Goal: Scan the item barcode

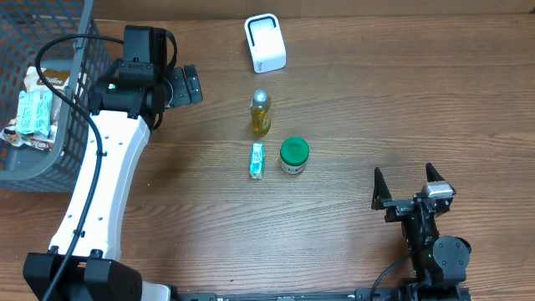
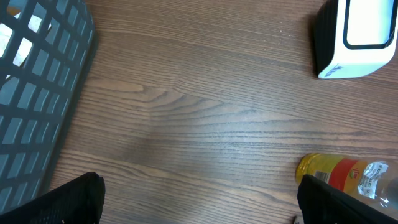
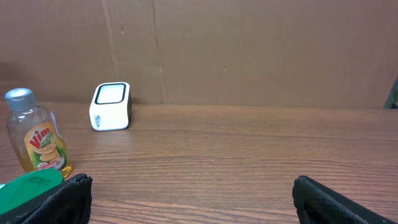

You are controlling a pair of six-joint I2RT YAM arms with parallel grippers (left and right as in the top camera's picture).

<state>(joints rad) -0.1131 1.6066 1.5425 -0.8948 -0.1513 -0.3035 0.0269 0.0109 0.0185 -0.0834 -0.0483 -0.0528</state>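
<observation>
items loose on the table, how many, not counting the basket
4: a white scanner, a yellow bottle in front of the scanner, a green-lidded jar further from the scanner, and a small green pack just left of the jar. The basket holds more packs, some possibly hidden.

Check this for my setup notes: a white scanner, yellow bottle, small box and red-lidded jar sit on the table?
The jar has a green lid, not red, as the overhead view shows. The scanner, bottle and small box are right.
</observation>
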